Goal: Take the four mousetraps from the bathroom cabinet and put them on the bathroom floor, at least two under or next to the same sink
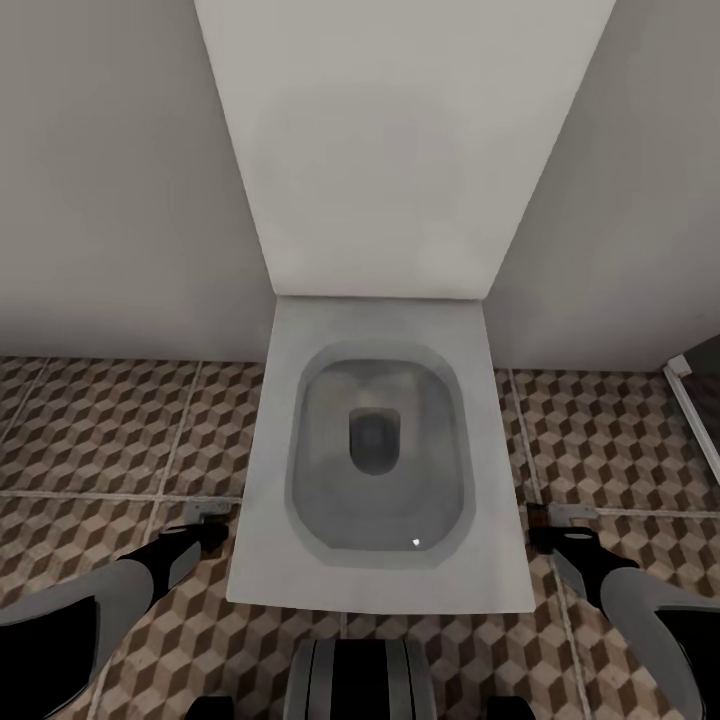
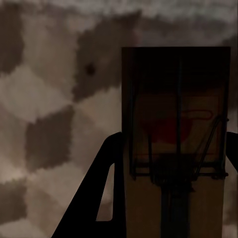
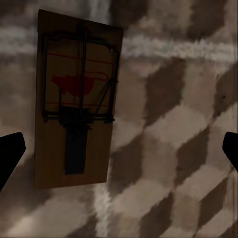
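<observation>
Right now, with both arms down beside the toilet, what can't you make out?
1. Left wrist view: whether the left gripper clamps the left mousetrap or merely straddles it. Deep shadow hides the contact, and the picture's edge cuts off the trap's near end.
2. Head view: the small things at the arm tips beside the toilet are too small to identify.
3. All views: how these traps lie relative to the sink.

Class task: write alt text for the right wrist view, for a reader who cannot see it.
A tan wooden mousetrap with a dark wire bar and red mark lies flat on the cube-patterned bathroom floor. The right gripper is open, its dark fingertips at either edge, touching nothing.
</observation>
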{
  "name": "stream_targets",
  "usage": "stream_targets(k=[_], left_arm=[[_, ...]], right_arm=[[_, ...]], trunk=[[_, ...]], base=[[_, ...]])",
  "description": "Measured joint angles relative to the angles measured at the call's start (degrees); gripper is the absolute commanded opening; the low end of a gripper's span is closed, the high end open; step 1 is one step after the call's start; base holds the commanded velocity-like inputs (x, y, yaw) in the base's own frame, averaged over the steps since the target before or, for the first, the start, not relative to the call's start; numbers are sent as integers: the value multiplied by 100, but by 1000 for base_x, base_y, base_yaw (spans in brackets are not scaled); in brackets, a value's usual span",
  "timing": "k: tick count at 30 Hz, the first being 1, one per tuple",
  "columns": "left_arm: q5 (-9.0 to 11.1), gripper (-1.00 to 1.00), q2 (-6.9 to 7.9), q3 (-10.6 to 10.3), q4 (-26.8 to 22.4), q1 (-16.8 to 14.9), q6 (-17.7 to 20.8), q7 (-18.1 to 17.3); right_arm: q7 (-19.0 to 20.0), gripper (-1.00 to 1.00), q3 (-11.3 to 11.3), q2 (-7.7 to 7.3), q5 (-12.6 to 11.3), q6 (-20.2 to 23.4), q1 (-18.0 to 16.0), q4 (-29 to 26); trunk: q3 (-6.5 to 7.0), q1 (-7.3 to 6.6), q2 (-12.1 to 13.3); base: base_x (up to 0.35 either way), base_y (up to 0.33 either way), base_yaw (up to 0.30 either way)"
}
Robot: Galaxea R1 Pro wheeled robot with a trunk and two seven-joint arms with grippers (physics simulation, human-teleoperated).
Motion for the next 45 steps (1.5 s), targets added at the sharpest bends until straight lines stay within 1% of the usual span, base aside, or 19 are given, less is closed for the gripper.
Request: stream_targets(k=[4,7,11,12,21,38,45], left_arm=[[0,-100,4,0,0,0,-23,-2],[1,-100,1,-2,0,1,-63,-3],[0,-100,0,0,0,1,-99,-3],[1,-100,0,-1,0,1,-104,-3],[-7,-100,-22,-8,-3,1,-123,-4],[-9,-100,-18,-9,-7,1,-128,-4],[-8,-100,-17,-9,-8,2,-128,-7]], right_arm=[[10,100,-33,-78,-3,5,1,-1],[11,100,-148,-101,-3,12,0,-1],[12,100,-251,-109,2,15,0,0],[11,100,-266,-110,3,15,1,0],[9,100,-290,-119,4,16,0,0],[4,100,-292,-114,4,16,1,0],[-11,100,-292,-114,4,16,-2,2]], trunk=[[0,0,0],[0,0,0],[88,-11,5],[89,-10,5],[89,-10,5],[89,-10,5],[89,-10,5]], base=[[0,0,0],[0,0,0],[0,0,0],[0,0,0],[0,0,0],[0,0,0],[0,0,173]])
